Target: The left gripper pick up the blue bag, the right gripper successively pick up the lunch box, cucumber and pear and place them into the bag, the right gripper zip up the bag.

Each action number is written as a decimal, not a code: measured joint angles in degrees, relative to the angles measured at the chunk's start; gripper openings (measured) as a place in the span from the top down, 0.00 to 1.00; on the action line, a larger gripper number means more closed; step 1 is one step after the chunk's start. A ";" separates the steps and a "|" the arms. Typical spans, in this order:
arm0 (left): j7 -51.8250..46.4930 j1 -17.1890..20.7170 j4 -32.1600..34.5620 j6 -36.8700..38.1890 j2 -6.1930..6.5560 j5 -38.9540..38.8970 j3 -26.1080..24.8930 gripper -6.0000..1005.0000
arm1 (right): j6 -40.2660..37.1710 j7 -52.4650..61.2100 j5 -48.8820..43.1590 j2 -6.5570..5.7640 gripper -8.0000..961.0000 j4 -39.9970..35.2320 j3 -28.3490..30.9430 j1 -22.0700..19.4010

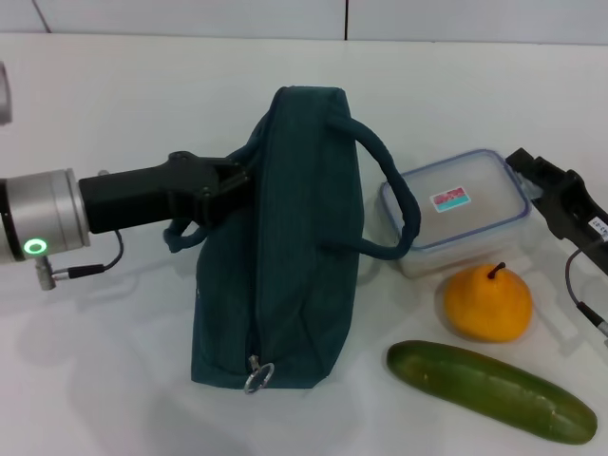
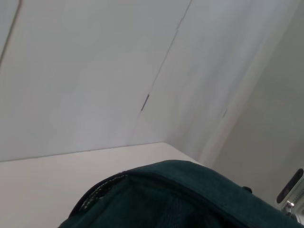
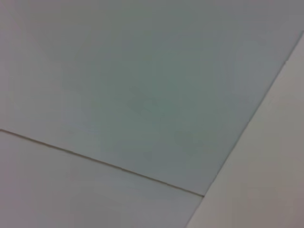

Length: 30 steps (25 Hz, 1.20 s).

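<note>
Blue bag (image 1: 294,247): a dark teal fabric bag standing upright near the middle of the white table (image 1: 114,361). Its zipper runs along the top edge, and the metal zipper pull (image 1: 257,375) hangs at the near end.
Bag handles: one handle (image 1: 399,204) loops out toward the robot's right, over the corner of the lunch box. The other handle (image 1: 185,233) is on the left side, at the left pincer.
Left pincer (image 1: 233,180): it reaches in from the left and presses against the bag's left side at the handle. I cannot tell whether its fingers are closed on the handle or open.
Left wrist view: only the bag's dark top (image 2: 190,199) shows, close up, with pale wall behind.
Lunch box (image 1: 461,209): clear plastic with a blue-rimmed lid and a small label, on the table just right of the bag.
Pear (image 1: 487,302): yellow-orange, stem up, just in front of the lunch box.
Cucumber (image 1: 489,389): dark green, lying nearest the robot, in front of the pear.
Right pincer (image 1: 560,204): at the right edge, just beside the lunch box. I cannot tell how wide it stands.
Right wrist view: only plain pale surfaces and seams.
</note>
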 joint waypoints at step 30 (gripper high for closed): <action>-3.06 0.79 -0.30 0.58 0.31 -7.36 -0.44 0.95 | -13.20 -20.05 -4.90 -0.17 0.89 -9.96 -1.22 -1.26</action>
